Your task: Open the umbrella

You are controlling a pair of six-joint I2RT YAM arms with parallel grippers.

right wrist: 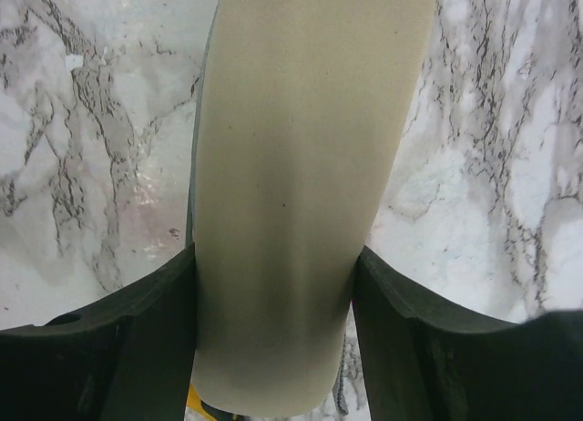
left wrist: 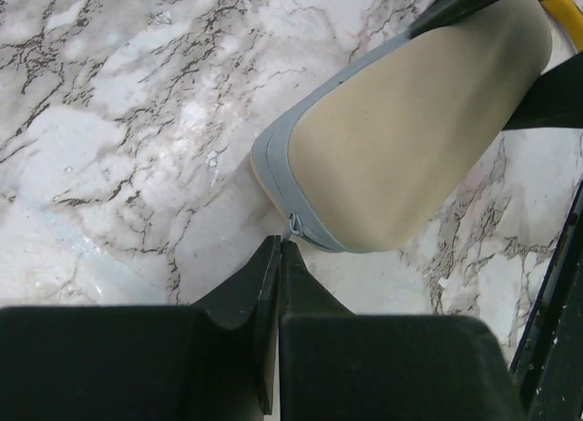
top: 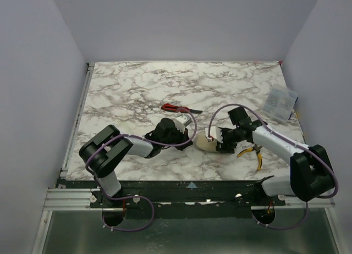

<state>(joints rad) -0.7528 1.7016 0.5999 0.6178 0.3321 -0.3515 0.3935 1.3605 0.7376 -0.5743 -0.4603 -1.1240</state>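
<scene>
The umbrella (top: 206, 143) shows as a smooth beige capsule with a grey zip band, closed, lying on the marble table between the arms. No ribs or shaft show. In the left wrist view the capsule (left wrist: 410, 138) fills the upper right. My left gripper (left wrist: 281, 243) is shut, its tips pinching the small grey zipper pull (left wrist: 294, 225) at the capsule's near end. My right gripper (right wrist: 273, 284) is gripping the capsule (right wrist: 301, 148), one finger pressed on each side. In the top view the left gripper (top: 190, 136) and right gripper (top: 220, 141) flank it.
A red-handled cutter (top: 175, 108) lies just behind the left gripper. Yellow-handled pliers (top: 254, 154) lie under the right forearm, also showing in the left wrist view (left wrist: 565, 4). A clear plastic packet (top: 279, 103) sits at the right edge.
</scene>
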